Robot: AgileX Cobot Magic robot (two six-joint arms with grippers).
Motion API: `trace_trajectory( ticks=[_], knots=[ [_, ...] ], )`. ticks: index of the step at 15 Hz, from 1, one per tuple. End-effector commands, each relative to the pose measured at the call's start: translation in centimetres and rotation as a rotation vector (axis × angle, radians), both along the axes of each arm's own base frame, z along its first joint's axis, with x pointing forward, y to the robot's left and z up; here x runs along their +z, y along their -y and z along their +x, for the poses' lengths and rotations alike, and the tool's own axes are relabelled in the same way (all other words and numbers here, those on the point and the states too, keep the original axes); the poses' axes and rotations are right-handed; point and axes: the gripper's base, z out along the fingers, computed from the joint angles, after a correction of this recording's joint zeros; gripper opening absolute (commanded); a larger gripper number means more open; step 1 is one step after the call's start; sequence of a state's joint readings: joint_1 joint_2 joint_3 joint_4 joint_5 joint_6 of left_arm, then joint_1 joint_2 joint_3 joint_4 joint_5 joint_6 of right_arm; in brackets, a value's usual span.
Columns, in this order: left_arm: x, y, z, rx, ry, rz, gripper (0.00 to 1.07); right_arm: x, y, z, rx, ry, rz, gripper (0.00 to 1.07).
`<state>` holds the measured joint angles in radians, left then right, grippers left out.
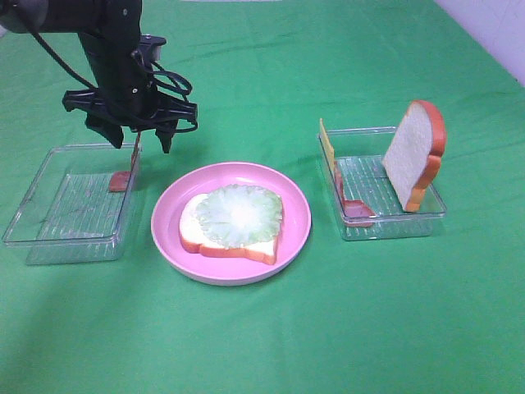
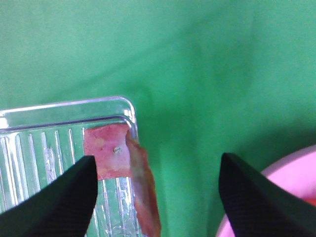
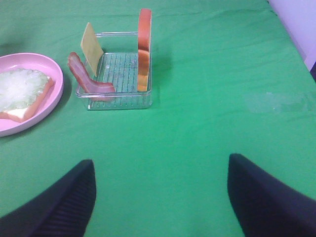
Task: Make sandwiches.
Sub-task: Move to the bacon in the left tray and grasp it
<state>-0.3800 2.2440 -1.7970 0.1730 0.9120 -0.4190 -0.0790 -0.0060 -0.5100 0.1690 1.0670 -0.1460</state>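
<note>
A white bread slice [image 1: 194, 233] topped with pale green lettuce [image 1: 240, 215] lies on the round pink plate [image 1: 297, 215]. A pink-red bacon strip [image 1: 127, 171] leans on the right wall of the left clear tray [image 1: 66, 205]. It also shows in the left wrist view [image 2: 111, 152]. My left gripper [image 1: 141, 141] is open just above this strip, empty [image 2: 157, 163]. The right clear tray [image 1: 394, 226] holds an upright bread slice [image 1: 414, 152], a cheese square [image 1: 328, 148] and a second bacon strip [image 1: 354, 209]. My right gripper [image 3: 160, 160] is open and empty, well back from that tray [image 3: 118, 69].
Green cloth covers the table. The left wrist view shows the left tray's corner [image 2: 49, 143] and the plate's rim [image 2: 291, 170]. The right wrist view shows the plate [image 3: 55, 84], lettuce [image 3: 19, 84], bacon [image 3: 84, 76], cheese [image 3: 92, 42] and upright bread [image 3: 144, 49].
</note>
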Motion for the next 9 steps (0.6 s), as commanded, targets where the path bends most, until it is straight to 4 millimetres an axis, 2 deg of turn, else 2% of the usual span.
trace_trajectory(
  ticks=[1,5,7,9],
  knots=[
    [-0.02,0.04,0.20,0.005,0.015,-0.008,0.62,-0.03,0.00,-0.12,-0.007,0.020,-0.002,0.71],
    [-0.05,0.05,0.25,0.003,0.019,-0.008,0.48,-0.03,0.00,-0.12,-0.007,0.020,-0.002,0.71],
    [-0.01,0.10,0.34,0.001,0.031,-0.014,0.46,-0.03,0.00,-0.12,-0.007,0.020,-0.002,0.71],
    [0.01,0.13,0.40,0.000,0.037,-0.017,0.40,-0.03,0.00,-0.12,-0.007,0.020,-0.002,0.71]
  ],
)
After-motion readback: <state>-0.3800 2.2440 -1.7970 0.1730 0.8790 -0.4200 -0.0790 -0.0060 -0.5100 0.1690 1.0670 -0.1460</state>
